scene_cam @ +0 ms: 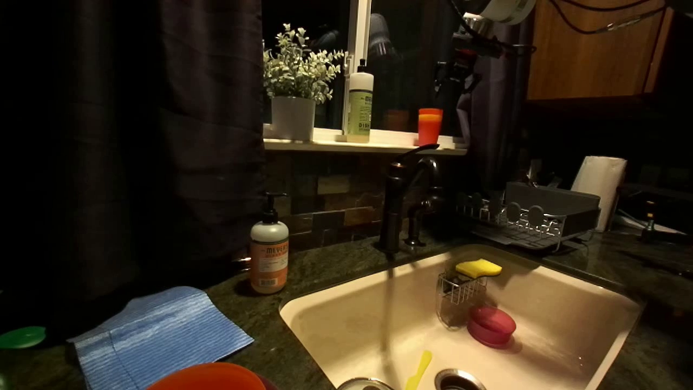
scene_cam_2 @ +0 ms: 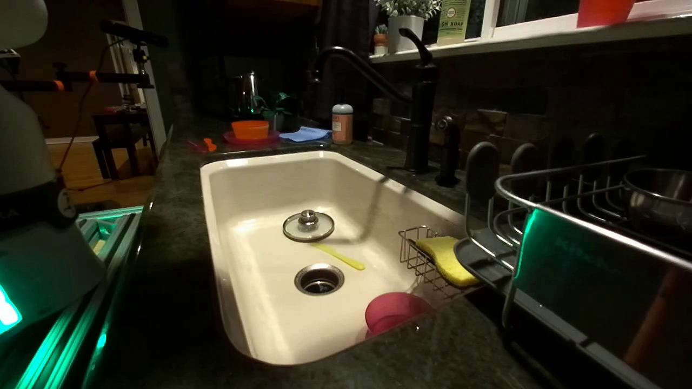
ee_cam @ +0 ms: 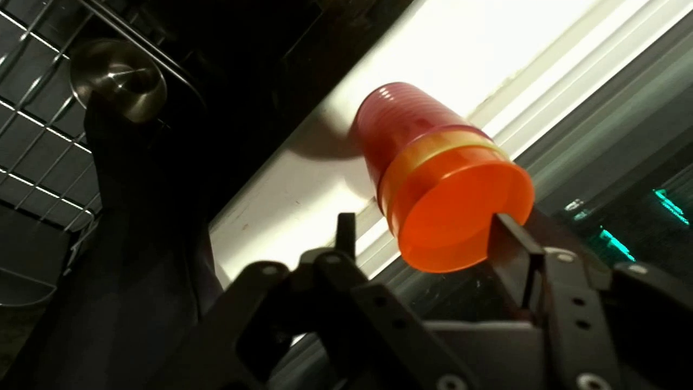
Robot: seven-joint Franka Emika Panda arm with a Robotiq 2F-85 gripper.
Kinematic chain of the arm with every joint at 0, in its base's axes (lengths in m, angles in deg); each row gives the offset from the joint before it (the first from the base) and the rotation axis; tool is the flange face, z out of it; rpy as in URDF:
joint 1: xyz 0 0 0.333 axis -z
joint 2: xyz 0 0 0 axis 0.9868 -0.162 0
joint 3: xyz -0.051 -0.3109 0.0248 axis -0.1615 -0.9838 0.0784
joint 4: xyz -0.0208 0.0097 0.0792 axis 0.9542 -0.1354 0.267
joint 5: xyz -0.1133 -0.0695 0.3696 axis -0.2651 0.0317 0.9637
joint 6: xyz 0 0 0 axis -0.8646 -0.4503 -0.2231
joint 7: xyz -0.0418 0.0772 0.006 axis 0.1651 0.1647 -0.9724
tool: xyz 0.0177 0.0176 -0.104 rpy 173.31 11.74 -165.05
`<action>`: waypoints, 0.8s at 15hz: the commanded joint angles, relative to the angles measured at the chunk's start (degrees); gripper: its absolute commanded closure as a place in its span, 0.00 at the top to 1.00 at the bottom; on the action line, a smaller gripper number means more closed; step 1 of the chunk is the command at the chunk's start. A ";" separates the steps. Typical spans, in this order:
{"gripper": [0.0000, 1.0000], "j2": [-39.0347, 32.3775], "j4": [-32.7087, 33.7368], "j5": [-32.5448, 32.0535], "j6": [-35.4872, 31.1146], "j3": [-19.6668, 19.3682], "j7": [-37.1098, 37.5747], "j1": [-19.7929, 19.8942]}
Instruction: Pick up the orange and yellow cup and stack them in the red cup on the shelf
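On the pale shelf [scene_cam: 373,146] under the window stands a nested stack. In the wrist view its base is the red cup [ee_cam: 403,116], ringed by a thin band of the yellow cup [ee_cam: 441,146]. Innermost and topmost is the orange cup [ee_cam: 460,211], its mouth facing the camera. Most of the yellow cup is hidden inside the red one. My gripper [ee_cam: 427,233] is open over the stack, its two fingers wide apart and gripping nothing. One finger overlaps the orange rim in view; whether it touches, I cannot tell. In an exterior view the dark gripper [scene_cam: 455,81] hangs just above the stack.
A dish soap bottle [scene_cam: 359,111] and a potted plant [scene_cam: 293,116] share the shelf. The tall black faucet [scene_cam: 394,208] rises in front of it. A dish rack [scene_cam: 541,216] stands beside the sink [scene_cam_2: 254,259], with a curtain [scene_cam: 490,119] near the shelf's end.
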 commanded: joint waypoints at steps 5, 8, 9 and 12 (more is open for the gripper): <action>1.00 3.80 -0.80 2.98 0.66 1.18 -9.64 1.56; 1.00 7.05 -2.40 2.37 2.11 0.52 -15.30 2.45; 1.00 8.48 -3.43 1.79 2.52 0.25 -17.18 2.79; 1.00 12.35 -6.77 1.57 4.85 -0.11 -22.26 3.80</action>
